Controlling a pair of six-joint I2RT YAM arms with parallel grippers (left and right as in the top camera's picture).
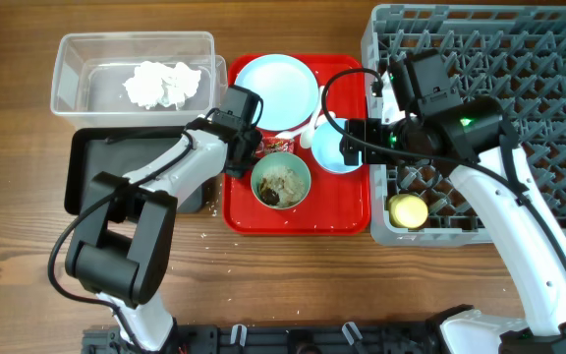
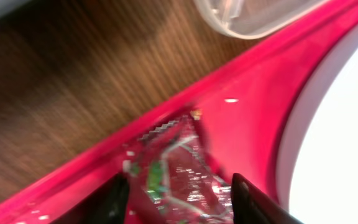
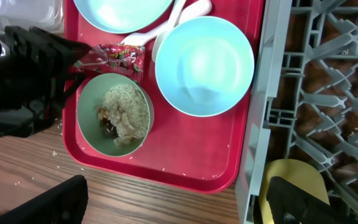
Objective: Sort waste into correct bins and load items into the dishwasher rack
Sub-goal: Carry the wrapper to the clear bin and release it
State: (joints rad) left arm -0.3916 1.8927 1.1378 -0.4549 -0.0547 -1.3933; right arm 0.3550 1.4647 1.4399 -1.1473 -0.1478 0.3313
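Observation:
The red-and-white snack wrapper [image 2: 176,171] lies on the red serving tray [image 1: 347,211], between the fingers of my half-open, closing left gripper [image 2: 179,193], which sits low over it [image 1: 254,147]. The crumpled white tissue [image 1: 163,84] lies in the clear tub [image 1: 67,59]. Food scraps [image 3: 122,112] fill the pale green bowl [image 1: 281,182]. The pale blue bowl [image 3: 204,65], pale blue plate [image 1: 275,88] and white cutlery [image 3: 166,28] are on the tray. The yellow cup [image 1: 408,209] sits in the grey dishwasher rack [image 1: 558,118]. My right gripper [image 3: 179,199] is wide open and empty, above the tray's right side [image 1: 354,143].
The shallow black tray [image 1: 91,167] lies left of the red tray, partly under my left arm. A few rice grains are scattered on the wooden table [image 1: 263,265] in front of the tray.

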